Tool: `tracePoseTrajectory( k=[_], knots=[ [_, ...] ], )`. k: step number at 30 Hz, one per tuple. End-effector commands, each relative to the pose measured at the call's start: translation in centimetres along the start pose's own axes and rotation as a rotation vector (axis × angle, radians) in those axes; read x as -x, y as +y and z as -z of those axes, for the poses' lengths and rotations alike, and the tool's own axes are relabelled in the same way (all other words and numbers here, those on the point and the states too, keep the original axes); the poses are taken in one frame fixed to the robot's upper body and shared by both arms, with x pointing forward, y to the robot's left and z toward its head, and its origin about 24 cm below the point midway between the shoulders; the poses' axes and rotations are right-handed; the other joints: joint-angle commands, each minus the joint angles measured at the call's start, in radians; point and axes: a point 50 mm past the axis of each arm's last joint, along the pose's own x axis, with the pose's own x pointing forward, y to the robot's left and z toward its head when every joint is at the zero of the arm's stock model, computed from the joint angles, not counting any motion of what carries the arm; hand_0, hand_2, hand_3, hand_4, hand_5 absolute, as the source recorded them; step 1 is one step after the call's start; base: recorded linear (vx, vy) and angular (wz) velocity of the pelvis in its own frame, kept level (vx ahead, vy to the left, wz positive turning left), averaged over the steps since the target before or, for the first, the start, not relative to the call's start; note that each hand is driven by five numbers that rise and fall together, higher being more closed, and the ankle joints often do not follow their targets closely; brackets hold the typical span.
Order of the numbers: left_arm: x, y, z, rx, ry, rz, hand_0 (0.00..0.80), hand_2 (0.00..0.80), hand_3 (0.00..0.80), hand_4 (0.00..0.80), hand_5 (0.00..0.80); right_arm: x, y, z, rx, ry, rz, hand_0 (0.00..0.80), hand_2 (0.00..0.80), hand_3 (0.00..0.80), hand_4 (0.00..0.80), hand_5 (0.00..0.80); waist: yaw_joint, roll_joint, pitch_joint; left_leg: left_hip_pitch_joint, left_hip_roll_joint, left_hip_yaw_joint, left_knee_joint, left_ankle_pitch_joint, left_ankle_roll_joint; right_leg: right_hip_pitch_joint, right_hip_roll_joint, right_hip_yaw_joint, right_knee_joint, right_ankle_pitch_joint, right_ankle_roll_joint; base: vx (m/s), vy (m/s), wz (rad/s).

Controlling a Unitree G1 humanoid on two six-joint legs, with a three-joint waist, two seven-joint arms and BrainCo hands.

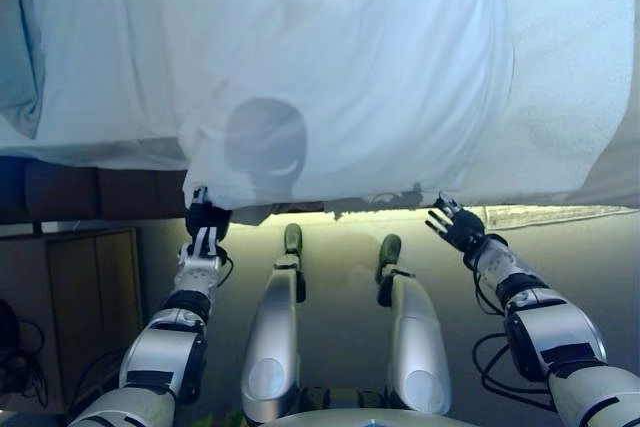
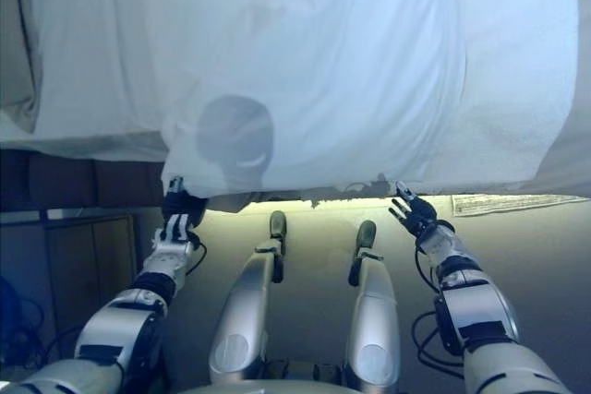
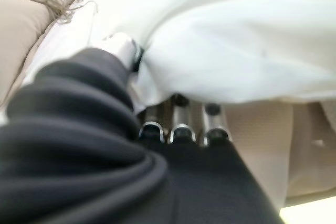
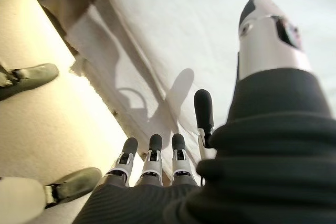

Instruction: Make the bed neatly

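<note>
Left hand (image 1: 203, 230) pinches sheet (image 1: 330, 77) (right hand (image 1: 458, 227) spread).

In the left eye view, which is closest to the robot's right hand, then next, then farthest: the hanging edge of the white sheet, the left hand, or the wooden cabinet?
1. White sheet: its hanging edge is just above the right hand, on the robot's right.
2. Left hand: across at the sheet's left corner, fingers pinching the cloth.
3. Wooden cabinet: far left, below the bed, beyond the left hand.
</note>
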Motion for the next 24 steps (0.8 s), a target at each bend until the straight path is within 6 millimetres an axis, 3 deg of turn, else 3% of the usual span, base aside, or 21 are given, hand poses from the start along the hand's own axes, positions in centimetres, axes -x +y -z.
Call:
tracePoseTrajectory(
  k=[1, 2, 3, 6, 7, 8, 9, 11, 12, 13, 14, 19, 24],
  knots=[
    [-1.5, -2.1, -3.6, -0.018, -0.109, 0.057, 0.8, 0.8, 0.8, 0.8, 0.8, 0.8, -1.4, -3.1, -0.052, -0.11, 0.002, 0.0, 0.0, 0.0, 0.0, 0.0, -0.019, 0.024, 0.006, 0.041, -0.003, 0.133, -0.021, -0.028, 0.008, -0.043, -0.02, -0.032, 0.199, -0.109, 0.037, -0.262, 0.192, 0.21],
    [-1.8, -2.4, -4.2, -0.003, -0.124, 0.056, 0.8, 0.8, 0.8, 0.8, 0.8, 1.0, -1.9, -3.3, -0.065, -0.099, 0.006, 0.0, 0.0, 0.0, 0.0, 0.0, -0.034, 0.01, 0.006, 0.037, 0.057, 0.105, 0.03, -0.036, -0.018, -0.05, -0.036, -0.011, 0.223, -0.123, 0.029, -0.171, 0.202, 0.39],
    [-1.9, -2.6, -4.5, 0.002, -0.129, 0.058, 0.8, 0.8, 0.8, 0.8, 0.8, 1.1, -2.2, -3.4, -0.078, -0.092, 0.012, 0.0, 0.0, 0.0, 0.0, 0.0, -0.043, 0.004, 0.006, 0.043, 0.093, 0.094, 0.039, -0.035, -0.029, -0.056, -0.043, -0.002, 0.24, -0.131, 0.025, -0.196, 0.306, 0.41],
    [-2.0, -2.6, -5.1, 0.01, -0.138, 0.052, 0.8, 0.8, 0.8, 0.8, 0.8, 1.6, -3.3, -3.6, -0.109, -0.094, 0.045, 0.0, 0.0, 0.0, 0.0, 0.0, -0.07, -0.022, 0.006, 0.116, 0.239, 0.074, -0.024, 0.012, -0.068, -0.075, -0.083, 0.045, 0.308, -0.154, 0.024, -0.093, 0.386, 0.14],
    [-1.9, -2.5, -5.1, 0.011, -0.141, 0.049, 0.8, 0.8, 0.8, 0.8, 0.8, 1.6, -3.5, -3.6, -0.112, -0.098, 0.05, 0.0, 0.0, 0.0, 0.0, 0.0, -0.071, -0.027, 0.006, 0.128, 0.248, 0.076, -0.04, 0.021, -0.073, -0.078, -0.087, 0.052, 0.316, -0.158, 0.025, -0.089, 0.525, -0.05],
    [-1.4, -1.8, -5.2, 0.03, -0.163, 0.037, 0.8, 0.8, 0.8, 0.8, 0.8, 1.8, -3.8, -4.0, -0.118, -0.11, 0.072, 0.0, 0.0, 0.0, 0.0, 0.0, -0.07, -0.031, 0.006, 0.151, 0.3, 0.04, -0.082, 0.06, -0.083, -0.093, -0.11, 0.077, 0.348, -0.166, 0.032, -0.092, 0.52, -0.01],
    [-1.0, -1.2, -5.1, 0.034, -0.169, 0.033, 0.8, 0.8, 0.8, 0.8, 0.8, 1.8, -3.8, -4.5, -0.106, -0.116, 0.079, 0.0, 0.0, 0.0, 0.0, 0.0, -0.072, -0.03, 0.003, 0.181, 0.319, 0.037, -0.111, 0.065, -0.087, -0.109, -0.131, 0.089, 0.369, -0.169, 0.036, -0.119, 0.649, -0.14],
    [-0.7, -0.6, -5.8, 0.038, -0.178, 0.018, 0.8, 0.8, 0.8, 0.8, 0.8, 2.1, -4.0, -5.5, -0.07, -0.132, 0.078, 0.0, 0.0, 0.0, 0.0, 0.0, -0.092, -0.016, -0.014, 0.247, 0.341, 0.112, -0.132, 0.032, -0.11, -0.125, -0.2, 0.094, 0.396, -0.175, 0.06, -0.029, 0.495, -0.26],
    [-0.7, -0.7, -6.4, 0.038, -0.183, 0.009, 0.8, 0.8, 0.8, 0.8, 0.8, 2.4, -4.2, -6.1, -0.059, -0.143, 0.08, 0.0, 0.0, 0.0, 0.0, 0.0, -0.1, -0.009, -0.013, 0.245, 0.35, 0.144, -0.105, 0.044, -0.121, -0.127, -0.225, 0.1, 0.4, -0.166, 0.063, -0.1, 0.374, 0.08],
    [-0.8, -0.9, -6.8, 0.038, -0.182, 0.006, 0.8, 0.8, 0.8, 0.8, 0.8, 2.6, -4.4, -6.7, -0.054, -0.145, 0.092, 0.0, 0.0, 0.0, 0.0, 0.0, -0.098, -0.008, 0.003, 0.208, 0.344, 0.136, -0.048, 0.06, -0.124, -0.125, -0.239, 0.112, 0.398, -0.154, 0.061, -0.172, 0.282, 0.33],
    [-0.9, -1.0, -6.9, 0.032, -0.172, -0.001, 0.8, 0.8, 0.8, 0.8, 0.8, 2.7, -4.6, -7.0, -0.056, -0.149, 0.107, 0.0, 0.0, 0.0, 0.0, 0.0, -0.096, -0.002, 0.006, 0.163, 0.329, 0.11, 0.002, 0.047, -0.124, -0.122, -0.254, 0.122, 0.389, -0.147, 0.068, -0.159, 0.24, 0.31],
    [-1.4, -1.8, -9.4, 0.007, -0.18, -0.033, 0.8, 0.8, 0.8, 0.8, 0.8, 3.1, -4.5, -9.1, -0.054, -0.19, 0.084, 0.0, 0.0, 0.0, 0.0, 0.0, -0.089, 0.032, 0.006, 0.073, 0.285, 0.087, 0.092, -0.031, -0.129, -0.149, -0.302, 0.155, 0.337, -0.089, 0.125, -0.105, 0.193, 0.1],
    [-1.7, -2.6, -11.5, -0.02, -0.209, -0.075, 0.8, 0.8, 0.8, 0.8, 0.8, 2.8, -3.5, -9.9, -0.055, -0.22, 0.033, 0.0, 0.0, 0.0, 0.0, 0.0, -0.078, 0.034, 0.006, -0.008, 0.264, 0.053, 0.175, -0.066, -0.137, -0.162, -0.308, 0.163, 0.304, -0.063, 0.146, -0.087, 0.078, 0.08]
  ],
)
